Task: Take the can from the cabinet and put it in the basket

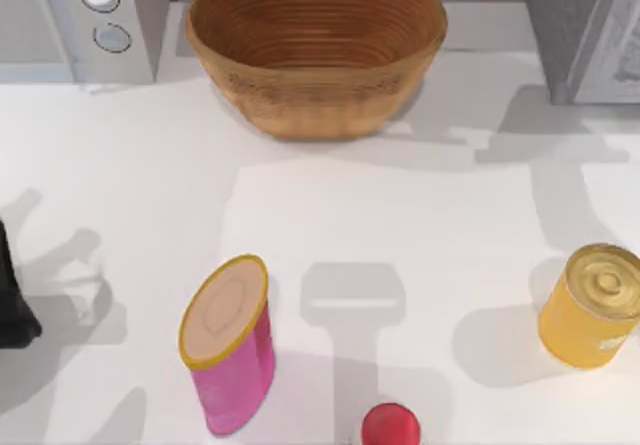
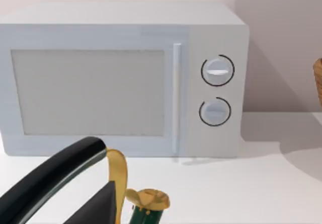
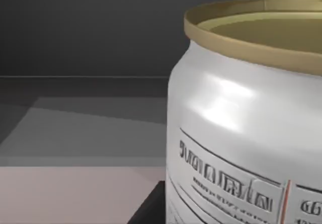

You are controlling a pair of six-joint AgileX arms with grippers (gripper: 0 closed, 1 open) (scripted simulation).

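The can (image 3: pixel 241 133) stands very close in the right wrist view: silver-white, gold-rimmed, with small print and a thin red line, inside the dark cabinet interior. Beside its base lies a dark edge of my right gripper (image 3: pixel 148 209). In the top view the grey cabinet (image 1: pixel 575 25) sits at the far right corner, partly cut off. The brown woven basket (image 1: pixel 316 95) rests at the far middle of the table with nothing in it. My left arm (image 1: pixel 12 300) is parked at the table's left edge.
A white microwave (image 1: pixel 90 20) with two knobs stands at the far left. A pink cylinder (image 1: pixel 232 350) with a yellow rim lies front left, a golden-yellow tin (image 1: pixel 592 305) stands at the right, and a small red object (image 1: pixel 390 427) sits at the front edge.
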